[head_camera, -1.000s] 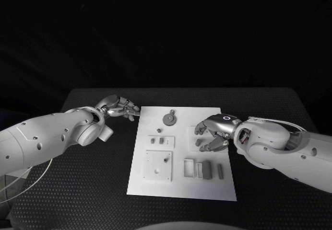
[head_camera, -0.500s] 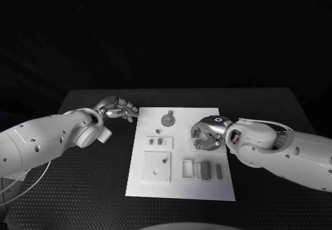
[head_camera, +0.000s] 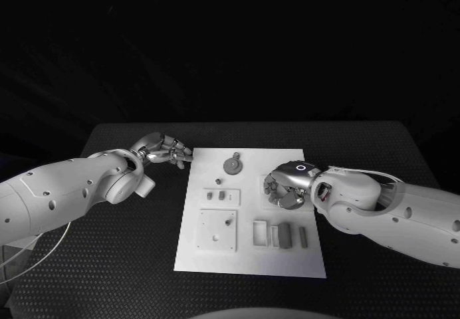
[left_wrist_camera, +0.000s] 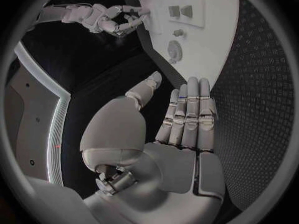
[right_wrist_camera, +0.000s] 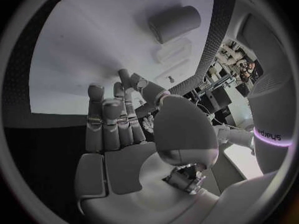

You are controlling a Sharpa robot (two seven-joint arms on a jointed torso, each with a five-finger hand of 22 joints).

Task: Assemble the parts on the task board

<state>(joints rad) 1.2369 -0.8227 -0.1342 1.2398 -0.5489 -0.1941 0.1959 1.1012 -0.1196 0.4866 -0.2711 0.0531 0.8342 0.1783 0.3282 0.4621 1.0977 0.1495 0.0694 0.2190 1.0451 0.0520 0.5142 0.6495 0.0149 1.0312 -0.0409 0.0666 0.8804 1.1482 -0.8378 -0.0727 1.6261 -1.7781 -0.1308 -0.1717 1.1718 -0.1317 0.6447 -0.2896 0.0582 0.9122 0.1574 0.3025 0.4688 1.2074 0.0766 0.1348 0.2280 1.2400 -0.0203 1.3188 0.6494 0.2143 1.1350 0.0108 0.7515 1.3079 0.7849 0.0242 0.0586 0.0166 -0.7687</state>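
Observation:
The white task board (head_camera: 258, 260) lies mid-table. On it are a round grey disc part (head_camera: 233, 163), a small peg (head_camera: 219, 181), two small pieces (head_camera: 223, 195) in a raised plate, a square plate (head_camera: 217, 229) and grey bars (head_camera: 284, 234) beside a frame. My right hand (head_camera: 288, 185) hovers over the board's right middle, fingers bent down toward it, a small grey peg between them and the thumb. Its wrist view shows the palm (right_wrist_camera: 124, 134) above the board (right_wrist_camera: 81, 50) and a grey bar (right_wrist_camera: 174, 22). My left hand (head_camera: 165, 149) is off the board's far left corner, fingers straight (left_wrist_camera: 181, 119) and empty.
Black textured table (head_camera: 115, 252) surrounds the board on all sides. The left wrist view shows the board (left_wrist_camera: 215, 15), the disc part (left_wrist_camera: 174, 50) and my right hand (left_wrist_camera: 112, 21) beyond it.
My right hand has shifted slightly left over the board and its fingers have curled further down. The left hand has stayed in place.

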